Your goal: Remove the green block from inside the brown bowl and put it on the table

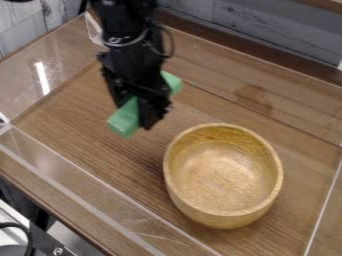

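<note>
At left, the green block [124, 117] hangs from the dark gripper's fingers [123, 88], which are closed on it, above the brown worktop [67, 140]; behind the gripper's right side, the block's other end is partly visible; farther right and nearer the camera, the round brown bowl [223, 174] sits on the worktop, apart from the block.

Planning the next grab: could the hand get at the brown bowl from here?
Probably yes; bare table lies between, though the hand seems busy with the green block.
</note>
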`<state>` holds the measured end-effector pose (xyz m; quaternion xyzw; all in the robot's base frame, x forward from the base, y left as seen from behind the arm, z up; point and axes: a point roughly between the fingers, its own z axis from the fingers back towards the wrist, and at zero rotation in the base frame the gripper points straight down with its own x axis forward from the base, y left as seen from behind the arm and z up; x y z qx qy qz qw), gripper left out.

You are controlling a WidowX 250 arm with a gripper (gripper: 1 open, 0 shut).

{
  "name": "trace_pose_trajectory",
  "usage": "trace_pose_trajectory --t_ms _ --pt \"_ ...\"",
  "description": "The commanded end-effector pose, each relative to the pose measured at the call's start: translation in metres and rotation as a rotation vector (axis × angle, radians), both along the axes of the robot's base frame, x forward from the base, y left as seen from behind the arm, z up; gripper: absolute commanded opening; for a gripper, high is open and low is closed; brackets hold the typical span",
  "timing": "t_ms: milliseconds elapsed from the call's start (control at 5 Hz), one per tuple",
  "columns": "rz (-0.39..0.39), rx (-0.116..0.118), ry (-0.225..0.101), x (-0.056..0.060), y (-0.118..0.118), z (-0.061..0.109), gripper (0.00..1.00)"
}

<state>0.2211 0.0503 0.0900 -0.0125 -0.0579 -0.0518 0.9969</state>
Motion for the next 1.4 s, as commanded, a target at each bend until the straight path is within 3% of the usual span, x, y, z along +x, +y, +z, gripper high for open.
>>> trace_pose_trajectory --t_ms 0,600,1000,1200 --pt "-0.004 0.025 -0.025 0.005 0.02 0.002 0.0" --pt "0.029 0.037 -0.012 0.018 0.056 -0.017 0.0" --pt "0.038 0.036 -0.005 0.026 0.067 -0.03 0.0" --pt "0.036 0.031 0.002 0.027 0.068 -0.031 1.0"
